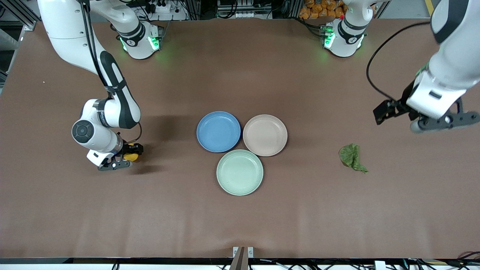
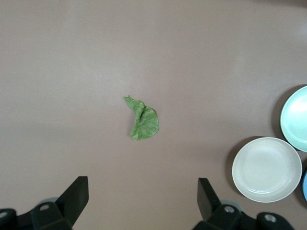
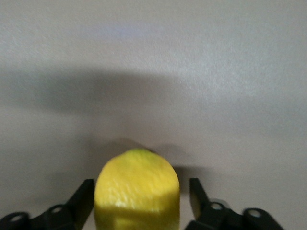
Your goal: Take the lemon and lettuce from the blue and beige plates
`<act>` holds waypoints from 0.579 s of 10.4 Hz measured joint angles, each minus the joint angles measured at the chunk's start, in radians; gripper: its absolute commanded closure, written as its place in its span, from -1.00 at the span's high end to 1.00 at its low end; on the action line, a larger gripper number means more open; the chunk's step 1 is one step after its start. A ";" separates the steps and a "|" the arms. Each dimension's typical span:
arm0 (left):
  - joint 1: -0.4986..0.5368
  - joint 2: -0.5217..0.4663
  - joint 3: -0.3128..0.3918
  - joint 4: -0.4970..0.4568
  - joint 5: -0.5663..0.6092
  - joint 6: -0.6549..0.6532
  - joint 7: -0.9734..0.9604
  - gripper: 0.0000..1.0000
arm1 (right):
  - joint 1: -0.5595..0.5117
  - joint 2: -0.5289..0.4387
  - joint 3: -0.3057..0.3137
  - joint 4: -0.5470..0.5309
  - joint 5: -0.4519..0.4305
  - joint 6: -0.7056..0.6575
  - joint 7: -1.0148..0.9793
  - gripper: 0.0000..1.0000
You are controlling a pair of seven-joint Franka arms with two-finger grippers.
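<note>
The lemon (image 1: 131, 155) (image 3: 136, 191) rests on the brown table toward the right arm's end, off the plates. My right gripper (image 1: 126, 158) (image 3: 141, 184) is down around it and open: a gap shows between the fruit and one finger (image 3: 195, 191). The lettuce (image 1: 351, 156) (image 2: 143, 122) lies flat on the table toward the left arm's end, apart from the plates. My left gripper (image 1: 448, 120) (image 2: 142, 191) hangs open and empty, high over the table near the leaf. The blue plate (image 1: 218, 131) and the beige plate (image 1: 265, 135) (image 2: 266, 168) stand side by side at mid-table, both bare.
A pale mint green plate (image 1: 240, 172) (image 2: 295, 120) touches the other two, nearer the front camera, and holds nothing. The arms' bases stand along the table's back edge. A black cable loops beside the left arm's wrist.
</note>
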 measured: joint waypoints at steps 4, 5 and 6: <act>-0.034 -0.079 0.088 -0.027 0.000 -0.028 0.106 1.00 | 0.004 -0.064 -0.004 0.116 0.001 -0.185 0.033 1.00; -0.051 -0.085 0.127 -0.029 -0.001 -0.033 0.128 1.00 | 0.000 -0.094 -0.007 0.130 0.001 -0.214 0.034 1.00; -0.056 -0.087 0.146 -0.031 -0.003 -0.036 0.143 1.00 | -0.009 -0.125 -0.010 0.141 0.001 -0.238 0.036 1.00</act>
